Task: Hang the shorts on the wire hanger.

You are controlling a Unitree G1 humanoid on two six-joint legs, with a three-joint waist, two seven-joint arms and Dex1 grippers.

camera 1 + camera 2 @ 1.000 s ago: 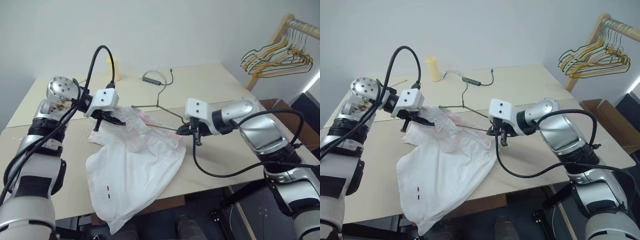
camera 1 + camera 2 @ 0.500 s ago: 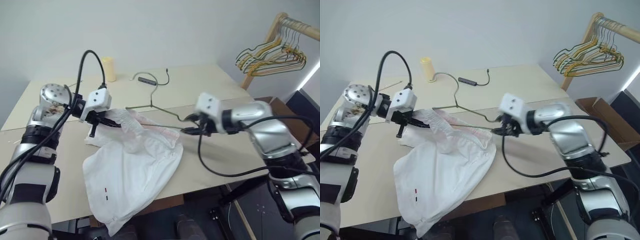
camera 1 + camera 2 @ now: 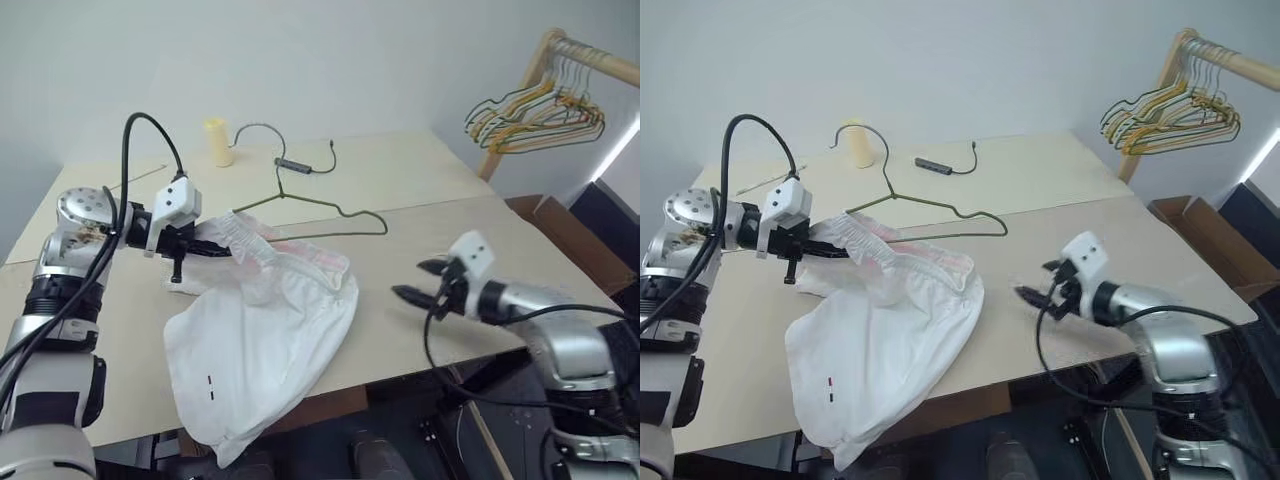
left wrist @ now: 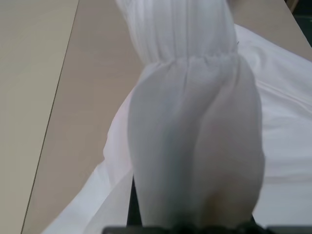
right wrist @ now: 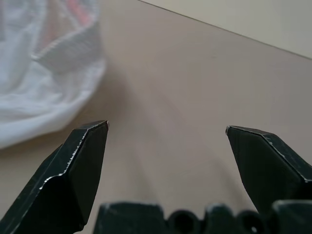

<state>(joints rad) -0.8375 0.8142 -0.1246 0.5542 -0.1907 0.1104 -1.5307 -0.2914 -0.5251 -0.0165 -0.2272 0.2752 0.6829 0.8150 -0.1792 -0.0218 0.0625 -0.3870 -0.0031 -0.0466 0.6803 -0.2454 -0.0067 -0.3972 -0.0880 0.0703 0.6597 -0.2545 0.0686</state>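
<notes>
**White shorts held, hanger let go**

At left of frame your left gripper [image 3: 192,249] is keeping its jaws clenched on the waistband of the shorts [image 3: 262,340]. Centre, the wire hanger [image 3: 318,203] is now lying loose across their top edge. Lower right, your right gripper [image 3: 420,281] is backing away, jaws spread empty; you are needing to regrasp it.

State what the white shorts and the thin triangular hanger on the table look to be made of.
The white shorts: soft, matte woven cloth by the look, since they crease, drape over the table edge and gather at the elastic waistband.
The thin dull olive-grey hanger: probably bent metal wire, a single slender strand with a curved hook and no shine.
</notes>
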